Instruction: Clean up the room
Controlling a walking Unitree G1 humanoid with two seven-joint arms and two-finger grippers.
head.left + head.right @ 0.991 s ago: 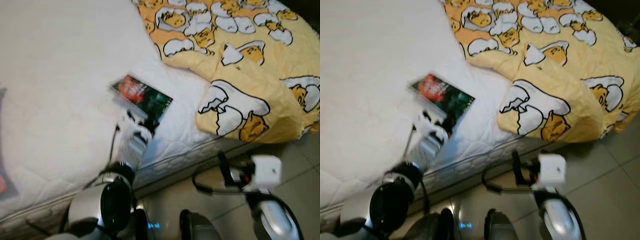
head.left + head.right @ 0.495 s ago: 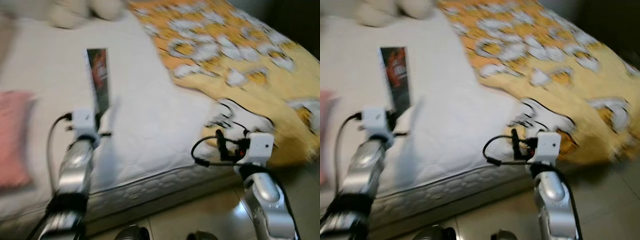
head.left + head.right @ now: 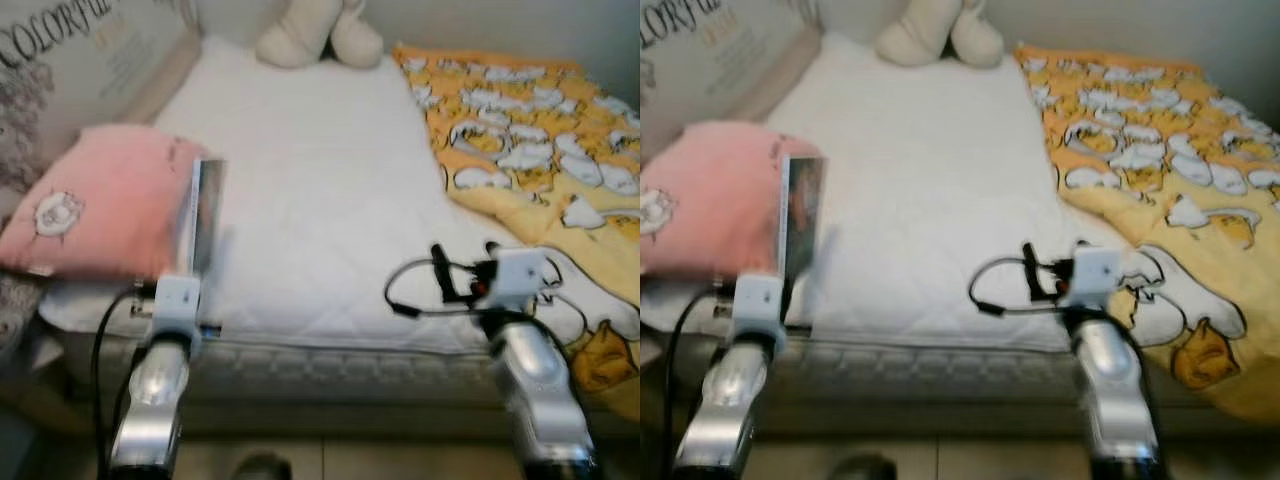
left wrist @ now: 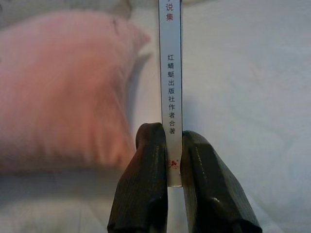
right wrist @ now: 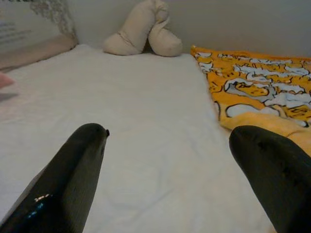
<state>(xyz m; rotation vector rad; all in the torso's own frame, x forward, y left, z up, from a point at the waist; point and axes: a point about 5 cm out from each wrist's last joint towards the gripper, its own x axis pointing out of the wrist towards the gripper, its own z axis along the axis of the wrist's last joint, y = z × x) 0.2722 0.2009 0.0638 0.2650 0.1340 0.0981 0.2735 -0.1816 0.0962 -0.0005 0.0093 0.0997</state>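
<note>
A second ago the book (image 3: pixel 203 215) was lying flat on the white mattress (image 3: pixel 320 190) near the yellow egg-print duvet (image 3: pixel 545 130); now the left tool (image 4: pixel 174 167) is holding it upright in the air, its two black fingers pinching the lower end of the spine (printed with Chinese characters). The book is standing just beside the pink pillow (image 3: pixel 100 210), on the mattress side of it. The whole scene is also looking shifted, which I take as the camera rising. So the pickup looks done, and carrying the book off to its place is probably what is left.

The right tool (image 5: pixel 167 179) is hovering with its fingers spread wide and nothing between them, well apart from the pillow, nearer the duvet.

Counted: one book, one pink pillow, one printed cushion (image 3: pixel 70 70) behind it, one cream plush toy (image 3: pixel 320 32) beyond it, one duvet.
</note>
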